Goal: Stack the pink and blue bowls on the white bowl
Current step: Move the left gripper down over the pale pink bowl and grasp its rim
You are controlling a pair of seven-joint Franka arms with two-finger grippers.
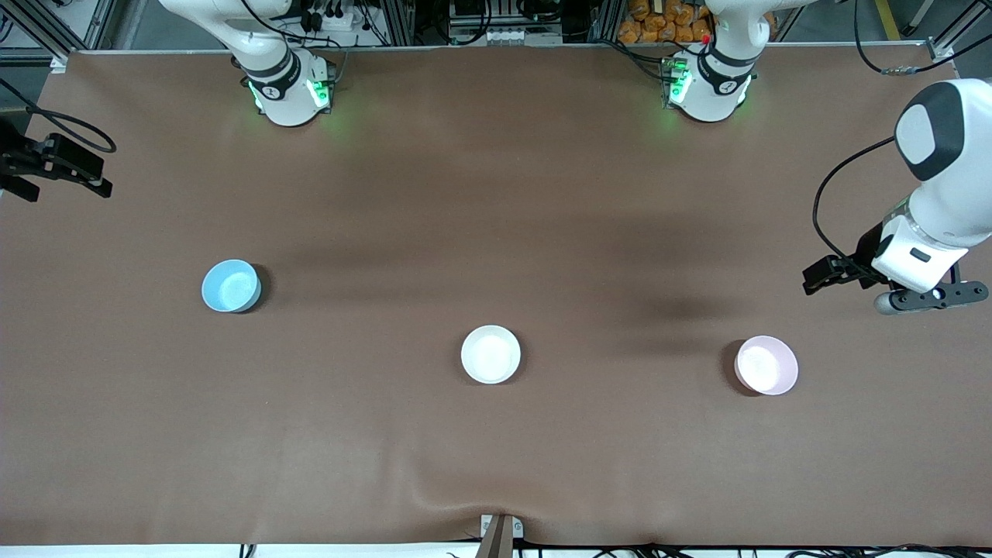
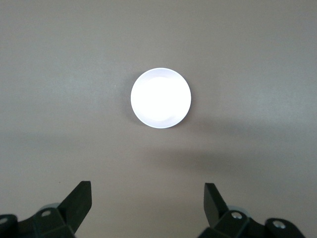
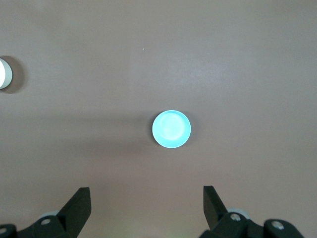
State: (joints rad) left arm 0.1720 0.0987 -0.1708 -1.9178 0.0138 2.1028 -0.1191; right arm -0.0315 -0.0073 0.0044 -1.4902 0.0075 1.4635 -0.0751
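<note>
The blue bowl [image 1: 231, 285] sits upright on the brown table [image 1: 496, 194] toward the right arm's end, with the right gripper [image 3: 146, 208] high over that end, fingers spread wide and empty. The white bowl [image 1: 490, 354] stands near the middle, nearer the table's front-camera edge than the blue one. The pink bowl [image 1: 766, 365] rests toward the left arm's end, well apart from the white one, and the left gripper [image 2: 147, 204] hangs above it, fingers apart, holding nothing.
</note>
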